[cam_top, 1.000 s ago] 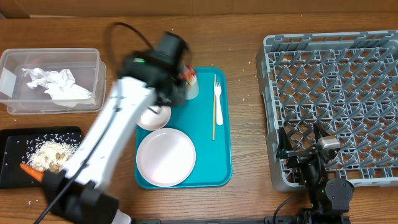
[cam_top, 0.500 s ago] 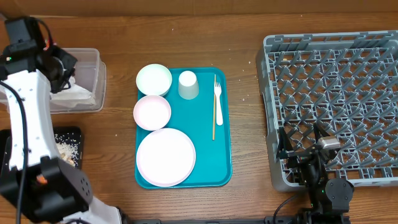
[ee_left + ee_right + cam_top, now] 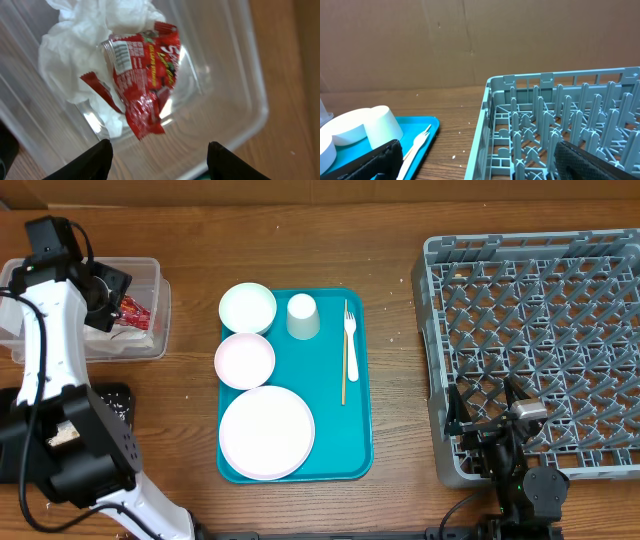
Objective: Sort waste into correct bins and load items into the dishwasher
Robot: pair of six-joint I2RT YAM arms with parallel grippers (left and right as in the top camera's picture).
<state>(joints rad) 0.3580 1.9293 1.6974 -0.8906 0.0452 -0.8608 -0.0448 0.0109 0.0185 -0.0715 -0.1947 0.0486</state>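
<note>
Overhead view, read from left to right. At the far left I have the left gripper [image 3: 115,292] over the clear tub [image 3: 150,268], which stands near the table's back-left corner. The left wrist view shows me its fingers [image 3: 97,157] standing apart with nothing between them. Beyond the gap, the red snack wrapper [image 3: 145,85] lies inside the tub, resting partly on the crumpled white napkins [image 3: 75,55] and touching neither finger. In front of the tub, the black tray [image 3: 120,395] is mostly hidden by the left arm. A few pale rice-like scraps [image 3: 122,410] show on the part I can see.

At the centre lies the teal serving tray [image 3: 360,430]. On it are:
- the rear bowl [image 3: 247,308] at the back-left
- the front bowl [image 3: 244,360] just before it
- the large plate [image 3: 266,432] nearest the front edge
- the small cup [image 3: 302,317] just beside the rear bowl
- the fork [image 3: 350,340] along the right side, next to a thin pale stick [image 3: 343,385]

At the right stands the grey dish rack [image 3: 540,300], well apart from the tray. The right gripper [image 3: 490,412] sits at the rack's front-left corner. In the right wrist view I see its fingers [image 3: 375,160] spread wide and holding nothing. The rack's corner and the tray's edge lie ahead of them.
</note>
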